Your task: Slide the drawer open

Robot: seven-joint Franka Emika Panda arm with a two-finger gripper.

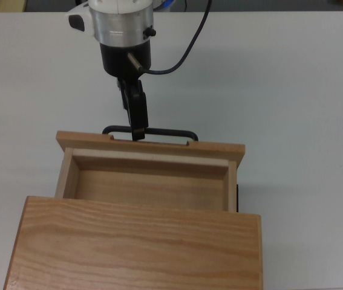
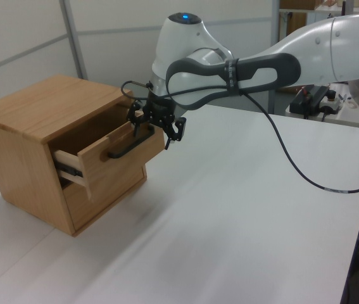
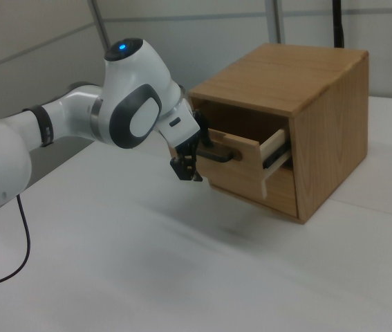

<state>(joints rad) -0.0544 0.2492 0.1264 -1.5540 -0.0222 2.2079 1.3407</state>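
The drawer (image 1: 150, 181) is a light wooden tray, drawn partly out of the cabinet, with a thin black bar handle (image 1: 171, 129) on its front panel. In the top view my gripper (image 1: 137, 130) reaches down onto the left part of the handle. In the left view my gripper (image 2: 155, 125) is open, one finger (image 2: 135, 116) between the front panel and the handle and the other in front of it. The right view shows the gripper (image 3: 194, 151) at the handle's (image 3: 221, 155) near end, fingers on either side of the bar.
The grained cabinet top slab (image 1: 135, 244) covers the drawer's rear part. A lower drawer front (image 2: 106, 190) is closed beneath. The white table (image 1: 292, 90) spreads around the cabinet. The arm's black cable (image 2: 293, 158) hangs over the table in the left view.
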